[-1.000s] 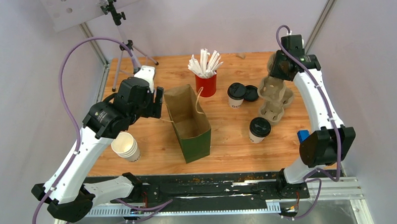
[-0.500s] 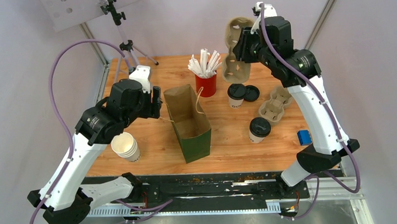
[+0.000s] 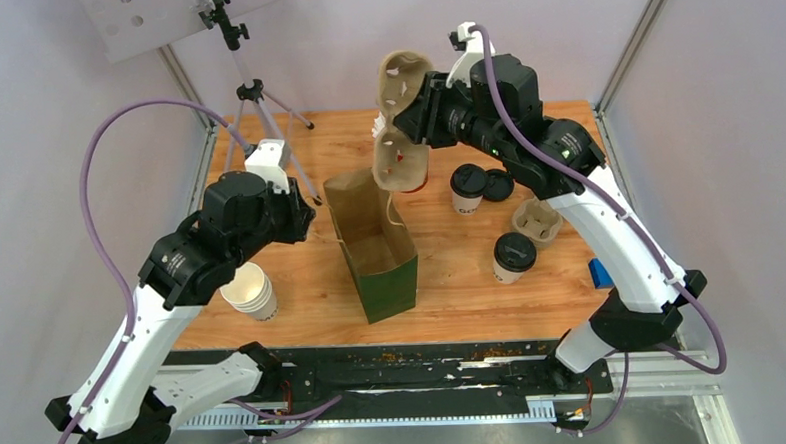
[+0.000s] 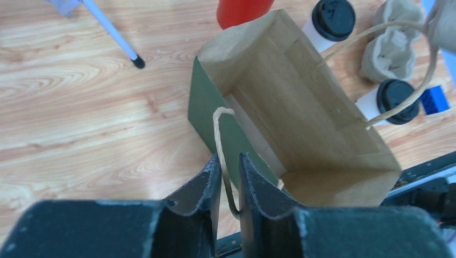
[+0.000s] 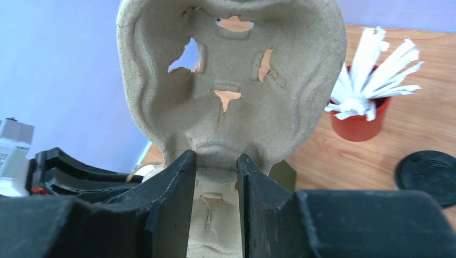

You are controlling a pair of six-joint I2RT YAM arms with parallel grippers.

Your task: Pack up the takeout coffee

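Note:
Two takeout coffees, white cups with black lids, stand right of the bag: one [image 3: 468,187] [image 4: 332,16] further back, one [image 3: 514,256] [image 4: 395,99] nearer. The green paper bag [image 3: 373,245] [image 4: 301,107] stands open mid-table. My left gripper [image 3: 309,216] [image 4: 230,166] is at the bag's left side. Its jaws are narrowed around the bag's twine handle [image 4: 219,134], and a slim gap still shows. My right gripper [image 3: 426,115] [image 5: 216,158] is shut on a pulp cup carrier [image 3: 402,122] [image 5: 231,91], held upright in the air above the bag's far end.
A second pulp carrier [image 3: 539,219] lies at the right, beside a loose black lid [image 3: 497,184] [image 5: 427,174]. The red cup of white sticks [image 5: 357,121] stands behind the bag. Stacked paper cups [image 3: 250,288] sit front left, a blue block [image 3: 599,271] front right, a tripod [image 3: 248,98] back left.
My right arm has lifted the carrier off the table and swung it left to above the bag. My left gripper's jaws have narrowed around the bag's handle.

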